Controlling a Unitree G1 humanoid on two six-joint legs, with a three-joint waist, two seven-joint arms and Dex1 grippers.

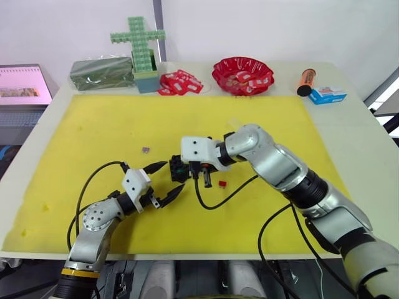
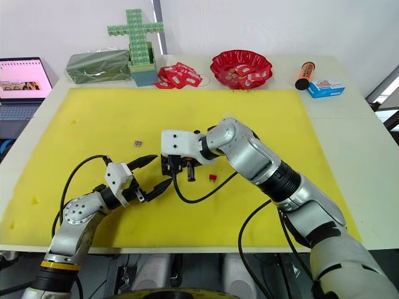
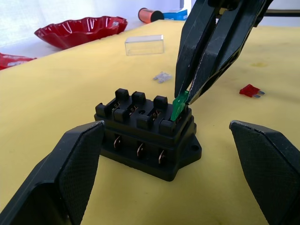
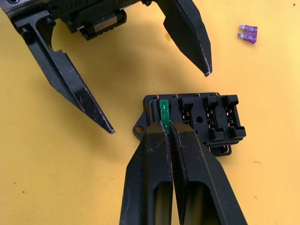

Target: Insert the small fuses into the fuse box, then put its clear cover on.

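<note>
Our right gripper [image 4: 165,129] pinches the green fuse [image 3: 178,106] into an end slot of the fuse box [image 3: 146,134] mid-mat, our left gripper [image 1: 163,182] spread wide beside it; next, we judge, press straight down.

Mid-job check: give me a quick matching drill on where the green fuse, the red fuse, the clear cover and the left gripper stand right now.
Things:
1. green fuse
2. red fuse
3. clear cover
4. left gripper

States:
A. open, fingers on either side of the fuse box
B. lying loose on the yellow mat, untouched
C. pinched by the right gripper at an end slot of the fuse box
D. standing on the mat beyond the box, toward the red bowl

Pairs: 1-C, 2-B, 3-D, 4-A
</note>
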